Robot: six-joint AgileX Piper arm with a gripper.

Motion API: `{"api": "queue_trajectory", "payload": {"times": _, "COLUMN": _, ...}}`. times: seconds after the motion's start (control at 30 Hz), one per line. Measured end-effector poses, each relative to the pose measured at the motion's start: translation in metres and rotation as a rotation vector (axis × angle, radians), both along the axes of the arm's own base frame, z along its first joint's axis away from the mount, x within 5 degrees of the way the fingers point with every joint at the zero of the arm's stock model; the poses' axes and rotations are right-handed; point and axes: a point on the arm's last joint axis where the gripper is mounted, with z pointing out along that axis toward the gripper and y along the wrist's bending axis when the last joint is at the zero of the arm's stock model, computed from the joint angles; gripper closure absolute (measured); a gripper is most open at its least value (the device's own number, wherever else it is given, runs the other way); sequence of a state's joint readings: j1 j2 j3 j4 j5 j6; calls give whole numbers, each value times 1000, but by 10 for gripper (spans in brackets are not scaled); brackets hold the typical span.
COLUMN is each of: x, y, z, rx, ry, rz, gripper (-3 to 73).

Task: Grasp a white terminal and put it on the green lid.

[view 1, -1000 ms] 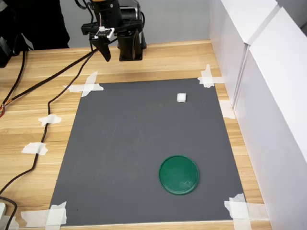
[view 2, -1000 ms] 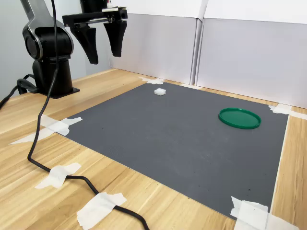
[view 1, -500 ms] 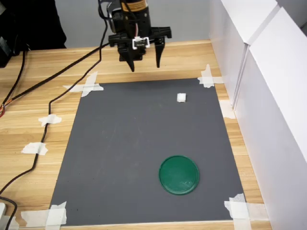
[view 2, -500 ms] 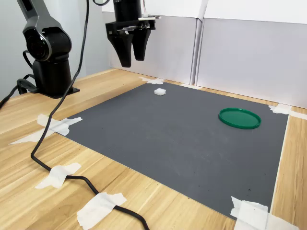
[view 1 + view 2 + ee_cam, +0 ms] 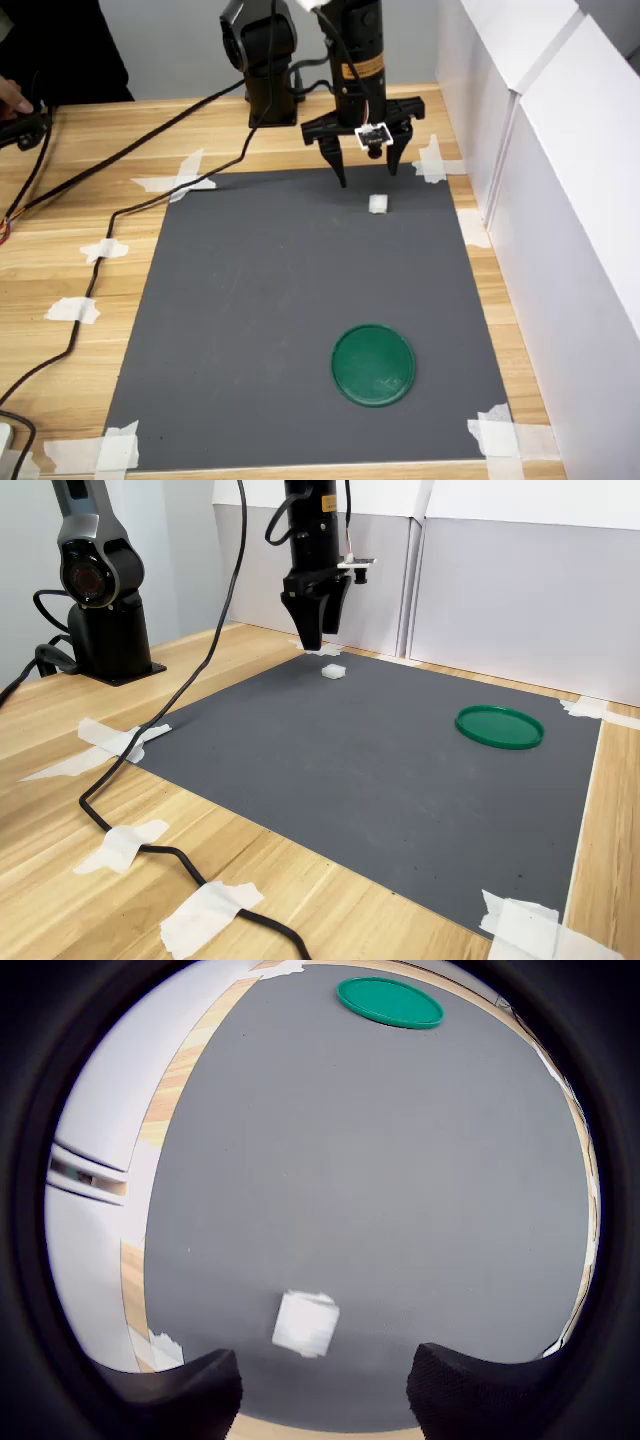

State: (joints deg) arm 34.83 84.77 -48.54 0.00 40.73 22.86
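A wooden table (image 5: 300,125) is carrying the whole scene, and a dark grey mat (image 5: 290,320) is lying taped across it, white tape pieces (image 5: 180,180) pinning its corners. White wall panels (image 5: 560,200) are standing along the first exterior view's right. The black arm (image 5: 318,540) is reaching out from its base (image 5: 105,630) toward the mat's far edge, a black cable (image 5: 150,740) trailing over the wood. A hand (image 5: 12,95) is showing at the first exterior view's left edge.

The green lid (image 5: 373,364) is sitting flat on the mat, toward the near right corner in the first exterior view, well apart from everything else; it is showing in the wrist view (image 5: 390,1002) too. The gripper (image 5: 367,170) is hanging just behind the white terminal (image 5: 379,204), fingers spread wide and holding nothing. The terminal is resting on the mat near the far edge, and in the wrist view (image 5: 306,1324) it is lying between the two dark fingertips (image 5: 190,1390), slightly ahead of them, untouched.
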Motion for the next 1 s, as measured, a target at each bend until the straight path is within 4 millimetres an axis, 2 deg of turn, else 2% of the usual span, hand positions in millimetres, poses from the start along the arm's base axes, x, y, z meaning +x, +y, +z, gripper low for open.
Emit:
{"api": "queue_trajectory", "payload": {"times": 0.5, "x": 12, "y": 8, "z": -24, "rx": -5, "ry": 25, "rz": -33, "gripper": 72}}
{"api": "queue_trajectory", "payload": {"times": 1.0, "x": 17, "y": 12, "z": -36, "rx": -26, "ry": 64, "rz": -53, "gripper": 78}}
